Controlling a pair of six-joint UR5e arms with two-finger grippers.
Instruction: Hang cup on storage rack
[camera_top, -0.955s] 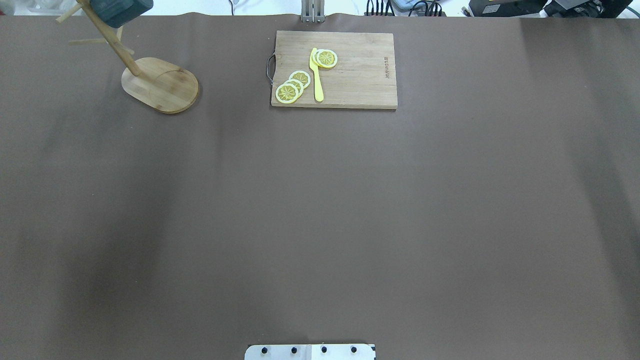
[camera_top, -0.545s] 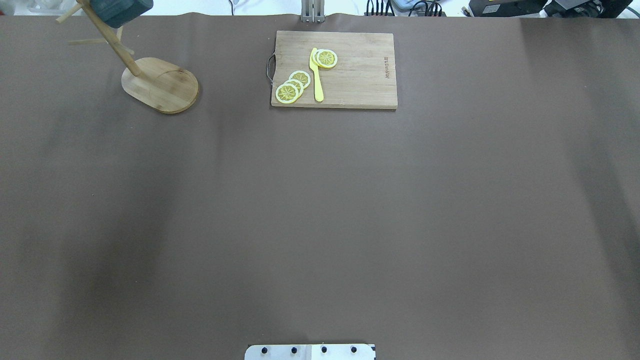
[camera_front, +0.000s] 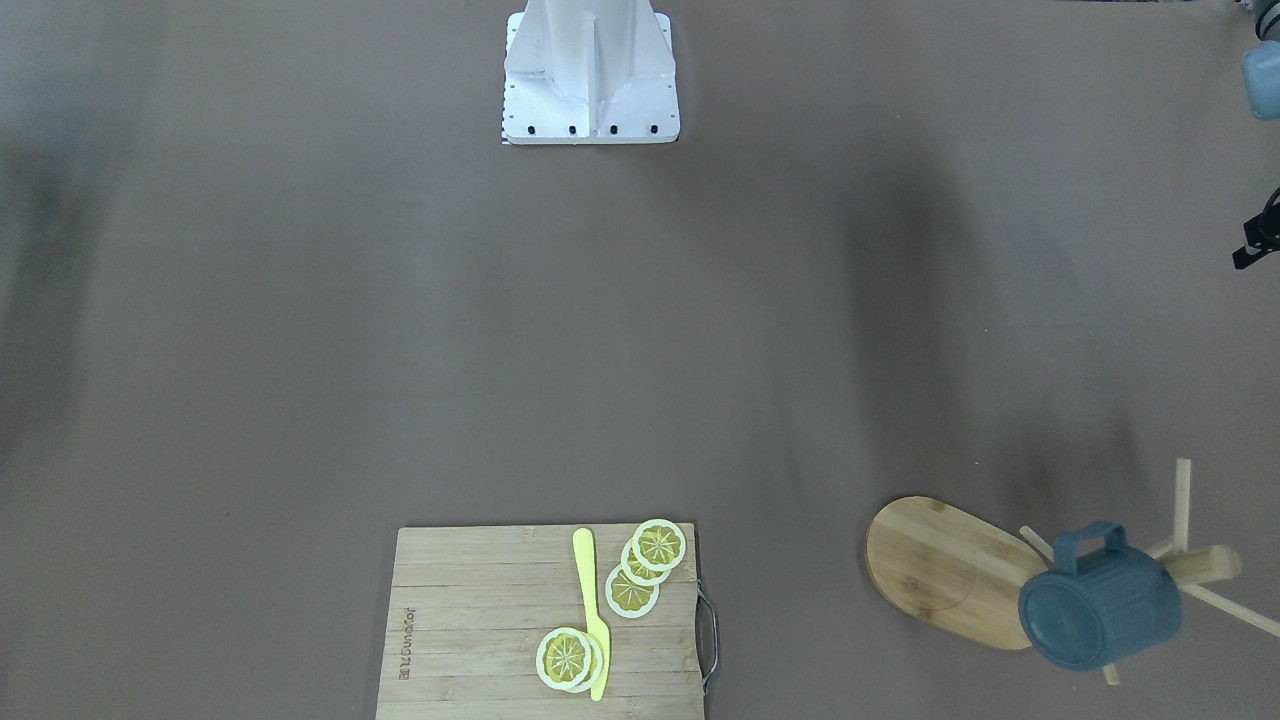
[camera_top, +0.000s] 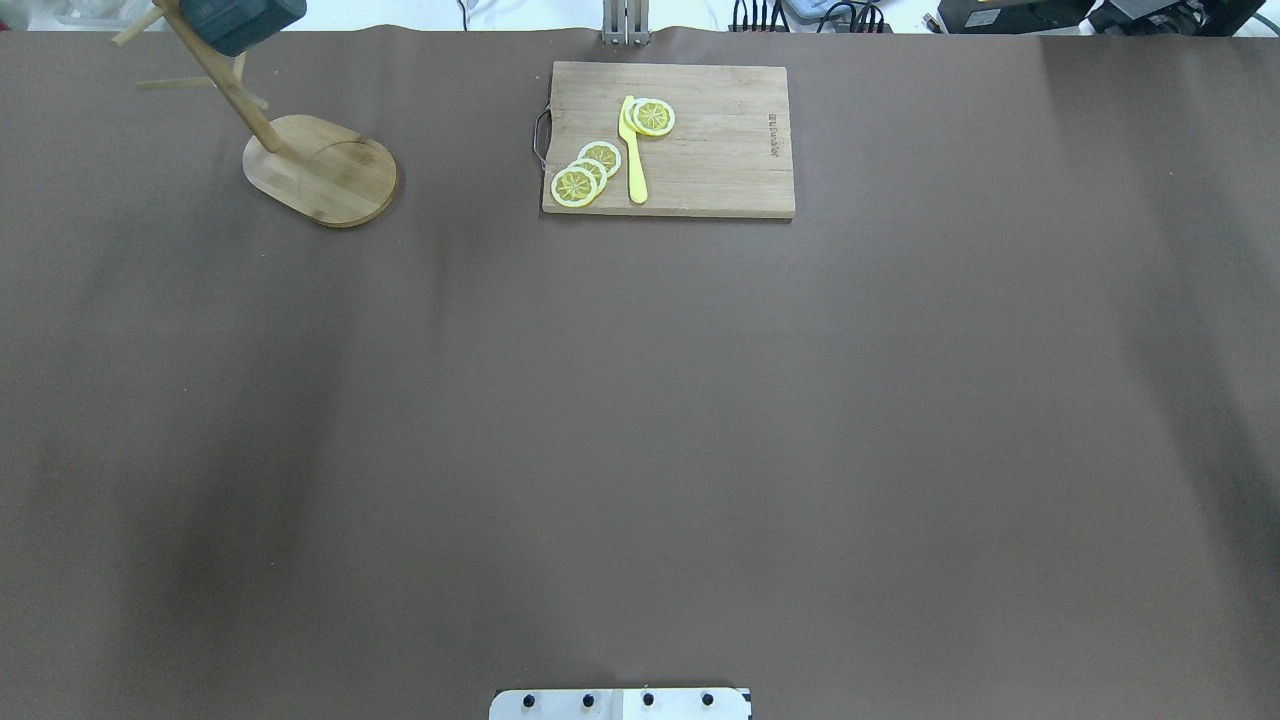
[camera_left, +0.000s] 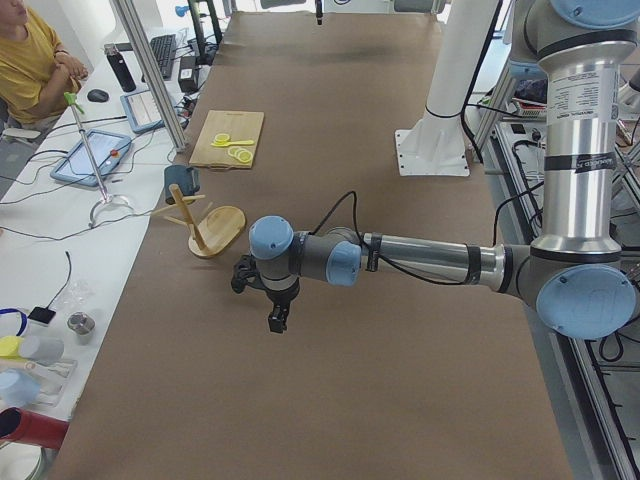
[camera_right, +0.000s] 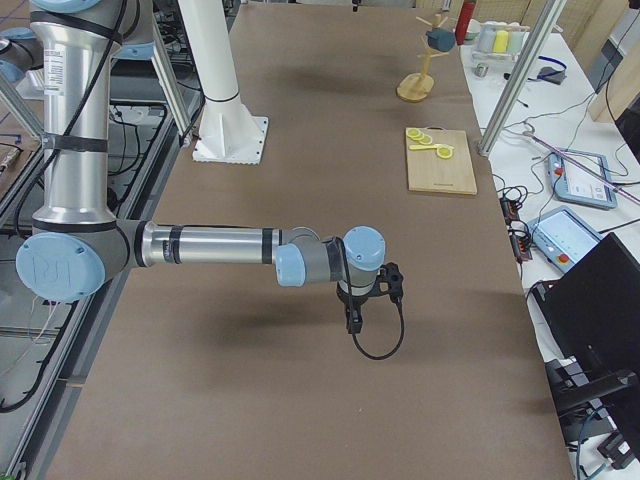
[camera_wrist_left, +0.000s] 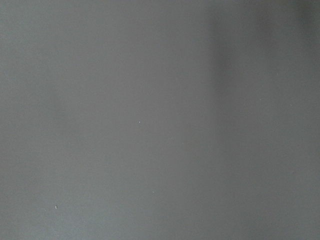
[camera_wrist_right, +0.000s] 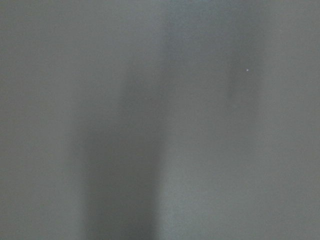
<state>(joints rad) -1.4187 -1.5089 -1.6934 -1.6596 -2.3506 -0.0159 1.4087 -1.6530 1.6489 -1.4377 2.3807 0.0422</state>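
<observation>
The dark slate-blue cup (camera_front: 1100, 600) hangs by its squarish handle on a peg of the wooden storage rack (camera_front: 940, 570), bottom facing outward. In the overhead view the cup (camera_top: 240, 20) is at the top of the rack (camera_top: 320, 170) in the far left corner. My left gripper (camera_left: 277, 320) hangs over the bare table, well short of the rack (camera_left: 220, 228). My right gripper (camera_right: 352, 322) hangs over the table far from the rack (camera_right: 415, 88). Both show only in the side views, and both are open. Both wrist views show only brown table.
A rectangular bamboo cutting board (camera_top: 700, 150) with several lemon slices (camera_top: 585, 172) and a yellow knife (camera_top: 633, 150) lies at the far middle. The robot's white base (camera_front: 590, 80) stands at the near edge. Clutter and a person sit beyond the table's far edge.
</observation>
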